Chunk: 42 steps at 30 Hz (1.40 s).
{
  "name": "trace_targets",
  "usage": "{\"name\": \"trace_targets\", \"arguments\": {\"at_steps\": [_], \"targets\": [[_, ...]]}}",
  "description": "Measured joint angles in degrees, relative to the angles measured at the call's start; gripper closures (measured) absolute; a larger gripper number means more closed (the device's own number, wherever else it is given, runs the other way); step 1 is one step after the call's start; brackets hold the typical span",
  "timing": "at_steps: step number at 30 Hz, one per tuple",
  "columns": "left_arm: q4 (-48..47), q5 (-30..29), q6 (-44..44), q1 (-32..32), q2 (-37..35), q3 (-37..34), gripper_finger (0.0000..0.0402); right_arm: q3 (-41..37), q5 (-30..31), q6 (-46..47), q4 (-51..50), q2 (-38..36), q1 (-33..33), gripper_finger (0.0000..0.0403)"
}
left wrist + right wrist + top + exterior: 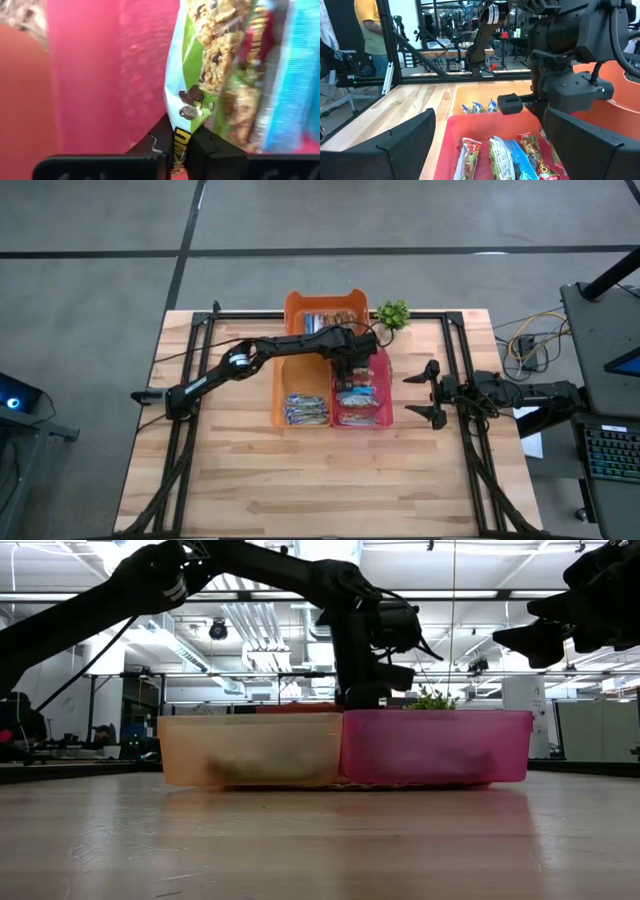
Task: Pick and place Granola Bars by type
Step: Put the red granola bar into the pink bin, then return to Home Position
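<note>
Left gripper (352, 370) is over the far part of the translucent pink plastic bin (385, 418), fingers pinched narrow on the end of a green-and-white wrapped granola bar (200, 65) that is held low beside the bin's other bars. Low view puts this gripper (366, 695) right at the rim line of the pink bin (440, 745).

Pink bin already holds several mixed-wrapper bars (507, 157), green, brown and one blue-silver, lying flat on its floor. Pale orange translucent bin (278, 405) touches the pink one on its left; blue-silver wrapped bars (307, 410) sit in its near end. Larger bright orange bin (296, 305) stands just beyond both, with more bars inside. Small green potted plant (394, 313) stands at the far right corner of that bin, near the left arm's wrist.

Right gripper (428, 392) waits to the right of the pink bin, apart from it, fingers spread wide. Person in a yellow shirt (369, 30) stands beyond the wooden table (250, 480).
</note>
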Motion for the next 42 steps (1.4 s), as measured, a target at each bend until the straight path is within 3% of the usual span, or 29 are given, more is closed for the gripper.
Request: {"name": "trace_targets", "arguments": {"at_steps": [7,14,42], "targets": [[-1.6,3.0,-0.7,0.0,-0.5,0.1,0.0314,0.0,0.0,0.1,0.0,0.0,0.0,0.0044],[-3.7,-3.1,0.2,0.0,-3.2,0.1,0.0253,0.0,0.0,0.0,0.0,0.0,0.0,0.0044],[-17.1,0.6,-3.9,-1.2,-15.6,-1.8,0.0248,0.0,0.0,0.0,0.0,0.0,0.0,0.0044]]}}
